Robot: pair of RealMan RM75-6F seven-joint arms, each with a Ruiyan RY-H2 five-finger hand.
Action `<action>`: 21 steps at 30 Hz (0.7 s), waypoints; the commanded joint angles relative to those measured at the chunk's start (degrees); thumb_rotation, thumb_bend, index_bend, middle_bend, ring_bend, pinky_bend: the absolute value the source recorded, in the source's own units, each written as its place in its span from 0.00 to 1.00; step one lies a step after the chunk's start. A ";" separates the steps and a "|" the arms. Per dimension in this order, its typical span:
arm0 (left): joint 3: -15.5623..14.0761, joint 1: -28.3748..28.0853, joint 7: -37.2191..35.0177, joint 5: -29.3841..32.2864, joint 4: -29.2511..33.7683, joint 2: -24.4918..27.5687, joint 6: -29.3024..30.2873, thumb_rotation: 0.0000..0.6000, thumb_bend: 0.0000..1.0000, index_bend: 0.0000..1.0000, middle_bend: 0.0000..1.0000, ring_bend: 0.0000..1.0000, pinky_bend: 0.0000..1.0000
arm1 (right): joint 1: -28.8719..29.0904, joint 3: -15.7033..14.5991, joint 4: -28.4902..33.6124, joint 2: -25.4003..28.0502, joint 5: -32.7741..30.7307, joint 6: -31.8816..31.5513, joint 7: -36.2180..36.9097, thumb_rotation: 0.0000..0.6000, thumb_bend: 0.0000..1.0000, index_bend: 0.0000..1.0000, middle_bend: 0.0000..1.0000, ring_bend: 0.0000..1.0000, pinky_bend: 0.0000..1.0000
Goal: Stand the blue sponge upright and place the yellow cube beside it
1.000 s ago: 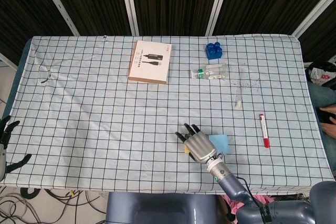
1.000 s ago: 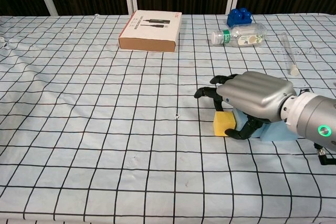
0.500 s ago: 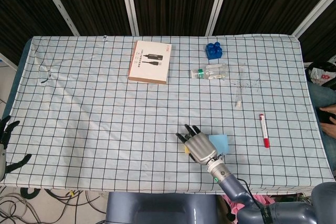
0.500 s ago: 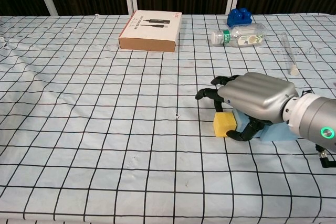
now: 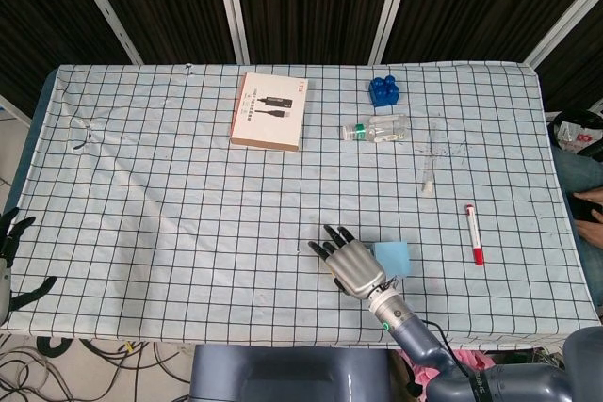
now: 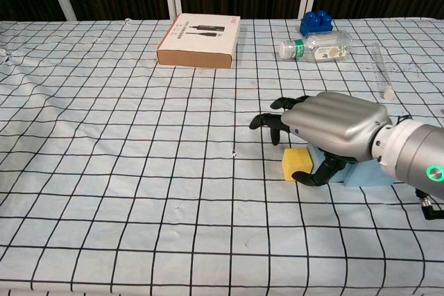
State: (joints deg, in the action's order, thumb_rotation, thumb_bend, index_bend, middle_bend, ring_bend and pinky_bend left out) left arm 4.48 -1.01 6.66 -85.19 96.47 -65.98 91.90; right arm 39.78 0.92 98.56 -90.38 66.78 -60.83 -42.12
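The yellow cube (image 6: 296, 163) sits on the checked cloth under my right hand (image 6: 333, 129); the head view hides it beneath that hand (image 5: 350, 265). The hand's fingers (image 6: 272, 120) stretch out apart above and past the cube, and the thumb hangs just by the cube's right side; nothing is gripped. The light blue sponge (image 5: 394, 255) lies flat just right of the hand, and the chest view shows only a strip of this sponge (image 6: 364, 175) under the wrist. My left hand (image 5: 13, 237) hangs off the table's left edge, fingers apart and empty.
A flat product box (image 5: 268, 110) lies at the back centre. A clear bottle (image 5: 377, 128) on its side and a blue block (image 5: 382, 90) are at the back right. A thin clear tube (image 5: 431, 162) and a red pen (image 5: 474, 233) lie to the right.
My right hand's fingers have straightened and spread further left over the cube. The cube and sponge have not moved.
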 commanded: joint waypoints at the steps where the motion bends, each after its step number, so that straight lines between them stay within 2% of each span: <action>1: 0.09 0.05 -0.19 0.09 0.01 0.06 0.11 1.00 0.11 0.16 0.06 0.00 0.00 | -0.06 -0.47 0.86 0.48 0.53 0.00 -0.53 1.00 0.31 0.13 0.28 0.00 0.12; 10: 0.07 0.12 -0.24 0.05 0.11 0.10 0.21 1.00 0.11 0.16 0.06 0.00 0.00 | -0.33 -2.06 2.42 0.78 1.54 0.42 -2.23 1.00 0.31 0.13 0.31 0.00 0.12; 21: 0.15 0.12 -0.17 0.26 0.09 0.04 0.15 1.00 0.11 0.16 0.06 0.00 0.00 | -0.30 -2.61 1.56 0.57 2.31 1.21 -2.85 1.00 0.31 0.13 0.31 0.00 0.12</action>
State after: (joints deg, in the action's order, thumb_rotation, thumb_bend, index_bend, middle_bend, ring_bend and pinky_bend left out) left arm 4.62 -0.89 6.50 -84.92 96.55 -65.93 92.05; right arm 39.47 -1.64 100.18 -89.80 69.07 -59.68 -44.91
